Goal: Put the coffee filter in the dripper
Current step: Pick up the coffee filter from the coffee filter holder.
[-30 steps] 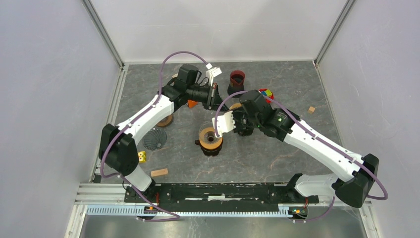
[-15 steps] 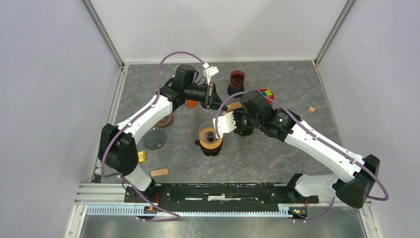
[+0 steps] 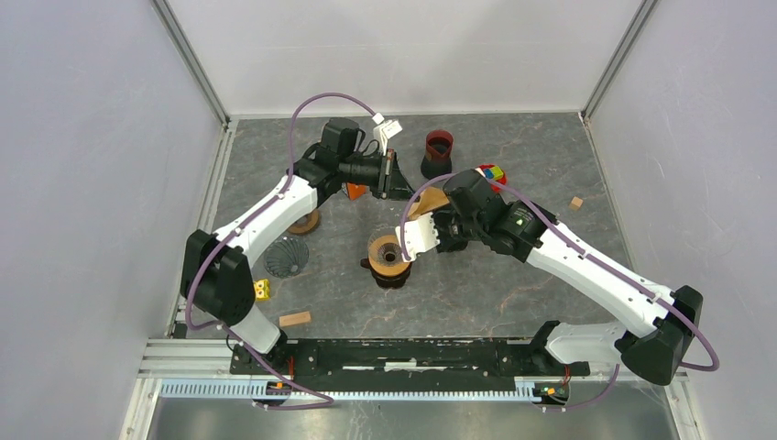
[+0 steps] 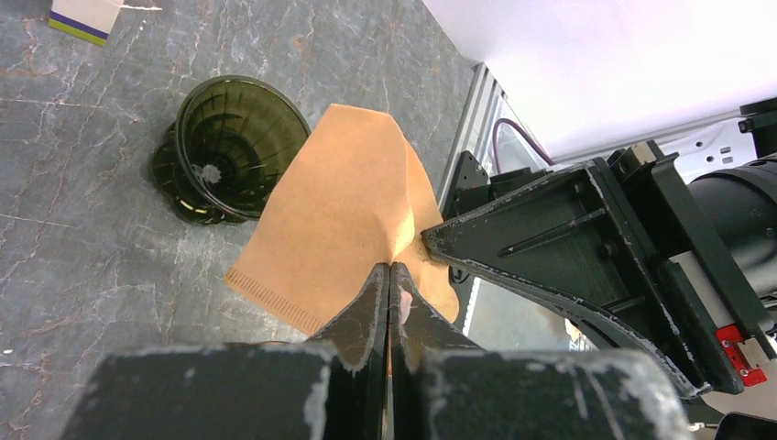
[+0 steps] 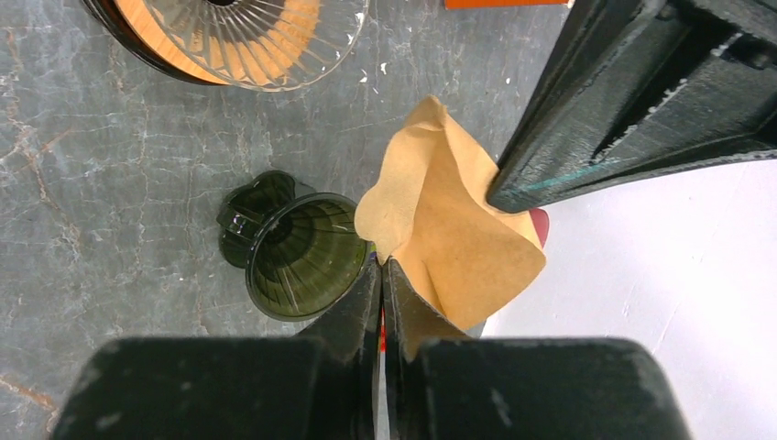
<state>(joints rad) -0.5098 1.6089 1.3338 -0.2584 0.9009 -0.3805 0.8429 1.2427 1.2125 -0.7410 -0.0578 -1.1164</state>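
Note:
A brown paper coffee filter (image 3: 430,200) hangs in the air between my two grippers, partly spread open. My left gripper (image 4: 389,268) is shut on one edge of the filter (image 4: 344,202). My right gripper (image 5: 382,261) is shut on another edge of the filter (image 5: 458,238). In the top view the left gripper (image 3: 403,188) and right gripper (image 3: 438,213) meet behind the table's middle. A dark green dripper (image 4: 229,147) stands empty on the table below the filter. It also shows in the right wrist view (image 5: 302,252).
A brown-topped black stand (image 3: 389,257) sits just in front of the grippers. A dark red cup (image 3: 439,147), a colour cube (image 3: 492,171), a dark ribbed cone (image 3: 286,257), a clear dripper (image 5: 238,27) and small wooden blocks (image 3: 294,319) lie around.
More of the filter shows between the grippers now, pulled wider. The left gripper has drawn slightly back to the left and the right wrist has shifted slightly. Both still grip it.

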